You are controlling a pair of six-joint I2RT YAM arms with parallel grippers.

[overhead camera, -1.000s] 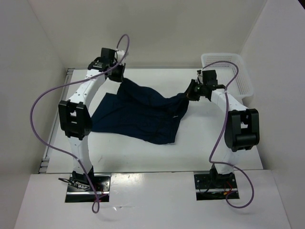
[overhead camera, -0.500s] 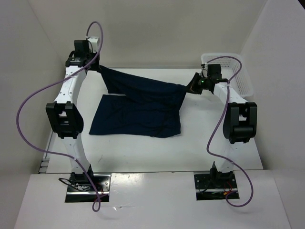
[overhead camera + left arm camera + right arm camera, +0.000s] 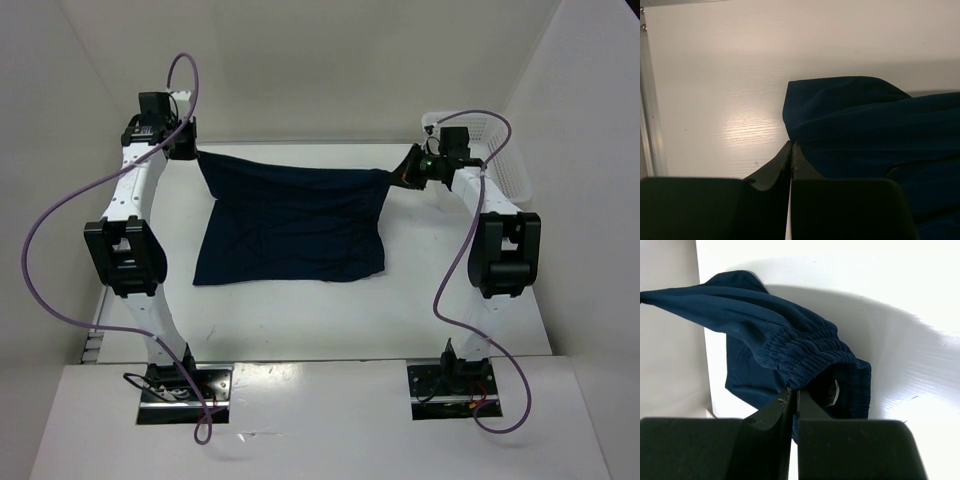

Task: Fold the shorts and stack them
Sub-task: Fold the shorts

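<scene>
The dark navy shorts hang stretched between both grippers, with the lower part lying on the white table. My left gripper is shut on the far left corner of the shorts. My right gripper is shut on the ribbed waistband at the far right. A small white inner tag shows inside the waistband beside the right jaws. The drawstring is not visible.
A white plastic mesh basket stands at the back right corner, just behind the right arm. White walls close the table on the left, back and right. A metal strip runs along the table's left edge.
Both grippers have moved apart and toward the back, the left one further left. The shorts, slack and bunched before, are now pulled out wide and taut along the top edge.
</scene>
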